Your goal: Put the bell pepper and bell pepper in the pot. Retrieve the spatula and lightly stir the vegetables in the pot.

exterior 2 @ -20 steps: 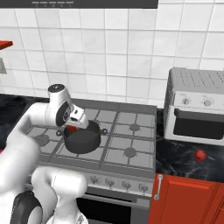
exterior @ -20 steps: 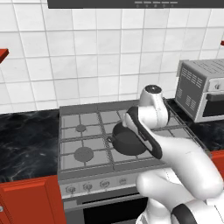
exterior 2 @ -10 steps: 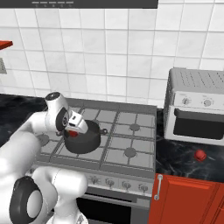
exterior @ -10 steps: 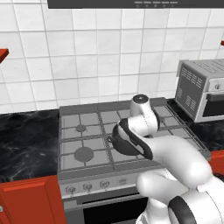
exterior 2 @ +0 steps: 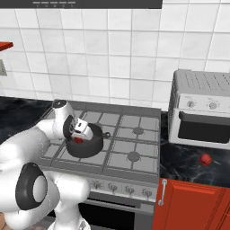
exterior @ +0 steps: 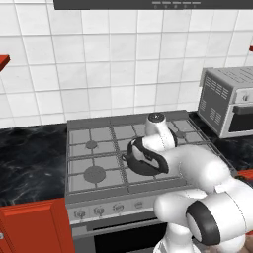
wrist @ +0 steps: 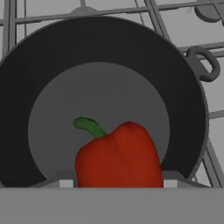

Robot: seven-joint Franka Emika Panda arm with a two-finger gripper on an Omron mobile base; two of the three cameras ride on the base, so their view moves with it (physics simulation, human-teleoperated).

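My gripper [exterior 2: 80, 134] is shut on a red bell pepper [wrist: 118, 157] with a green stem, just above the inside of the pot [wrist: 192, 100]. The pepper [exterior 2: 79, 139] shows as a red spot under the hand, over the pot's [exterior 2: 90, 148] dark bowl. The pot [exterior: 141, 169] stands on the middle of the stove, partly hidden by my arm. Its floor is bare in the hand view. The second bell pepper [exterior 2: 205, 159] lies on the black counter in front of the toaster oven. The spatula is out of view.
The pot sits on a grey gas stove [exterior 2: 130, 155] with grey grates. A silver toaster oven [exterior 2: 202, 114] stands on the counter to the right. Black marble counter [exterior: 29, 158] runs left of the stove. A tiled wall closes the back.
The hand has come down and forward with the pepper, from above the stove to just over the pot. The pepper on the counter has not moved.
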